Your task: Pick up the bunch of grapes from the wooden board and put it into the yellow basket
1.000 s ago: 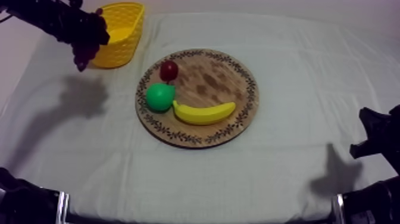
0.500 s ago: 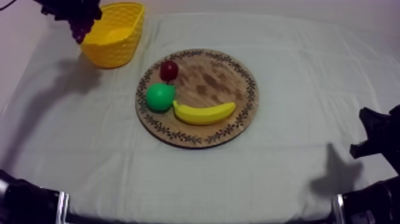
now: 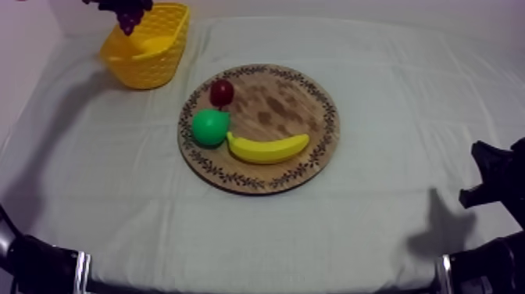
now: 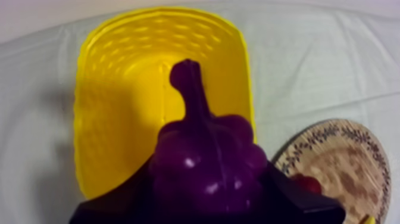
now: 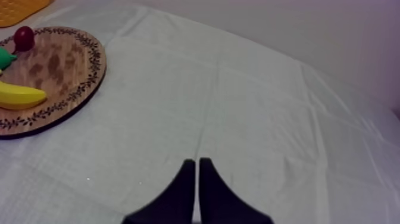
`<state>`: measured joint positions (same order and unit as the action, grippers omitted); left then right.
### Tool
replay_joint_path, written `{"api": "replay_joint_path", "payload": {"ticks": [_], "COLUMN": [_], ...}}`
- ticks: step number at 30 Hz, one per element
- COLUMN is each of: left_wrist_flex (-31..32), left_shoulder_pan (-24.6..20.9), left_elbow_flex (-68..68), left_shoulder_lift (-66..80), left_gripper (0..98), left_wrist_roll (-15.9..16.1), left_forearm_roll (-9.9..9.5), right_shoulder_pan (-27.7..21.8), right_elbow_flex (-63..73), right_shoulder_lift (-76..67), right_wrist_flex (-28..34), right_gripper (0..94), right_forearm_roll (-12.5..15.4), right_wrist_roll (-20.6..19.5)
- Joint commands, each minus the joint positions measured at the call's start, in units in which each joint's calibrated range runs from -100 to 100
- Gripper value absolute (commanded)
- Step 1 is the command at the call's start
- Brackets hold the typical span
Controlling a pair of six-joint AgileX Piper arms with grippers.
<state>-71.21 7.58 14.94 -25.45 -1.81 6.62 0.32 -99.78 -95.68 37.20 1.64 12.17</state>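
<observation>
A purple bunch of grapes (image 4: 205,161) hangs in my left gripper (image 4: 205,196), whose fingers close round it, above the yellow basket (image 4: 119,101). From above, the grapes (image 3: 127,13) hover over the basket's (image 3: 148,47) far left rim at the back left of the table. The round wooden board (image 3: 289,102) in the middle carries a small red fruit (image 3: 222,92), a green pear (image 3: 210,127) and a banana (image 3: 267,148). My right gripper (image 5: 197,173) rests shut as a narrow wedge above bare cloth, right of the board (image 5: 59,65).
My right arm (image 3: 496,184) sits low at the right edge. Black arm parts (image 3: 39,266) lie at the lower left. Wide cloth stretches between board and table edges.
My left gripper has carried the grapes toward the back and to the right, from beside the basket's left side to above it. The right arm has stayed still.
</observation>
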Motion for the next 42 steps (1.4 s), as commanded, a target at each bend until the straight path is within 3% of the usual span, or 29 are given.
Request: {"api": "replay_joint_path", "payload": {"ticks": [1, 13, 35, 37, 42], "left_wrist_flex": [-0.75, -2.23, -3.06, -2.66, -1.52], "left_shoulder_pan": [-0.25, -1.31, -1.36, -1.38, -1.27], "left_elbow_flex": [3.24, 9.91, 13.98, 13.71, 12.76], "left_shoulder_lift": [-3.56, -13.86, -20.09, -20.13, -19.79], "left_gripper": [44.6, 45.1, 45.9, 50.7, 74.6], "left_wrist_roll": [-0.16, -0.05, -0.07, 0.08, -0.09], "left_forearm_roll": [-0.32, -0.3, -0.38, -0.32, -0.56], "right_shoulder_pan": [-0.01, -0.01, -0.01, -0.01, -0.01], "right_elbow_flex": [0.01, 0.01, 0.01, 0.01, 0.01], "right_shoulder_lift": [0.0, 0.0, 0.0, 0.0, 0.0], "right_wrist_flex": [-0.02, -0.02, -0.02, -0.02, -0.02], "right_gripper": [0.5, 0.5, 0.5, 0.5, 0.5], "right_forearm_roll": [0.0, 0.0, 0.0, 0.0, 0.0], "right_wrist_roll": [0.01, 0.01, 0.01, 0.01, 0.01]}}
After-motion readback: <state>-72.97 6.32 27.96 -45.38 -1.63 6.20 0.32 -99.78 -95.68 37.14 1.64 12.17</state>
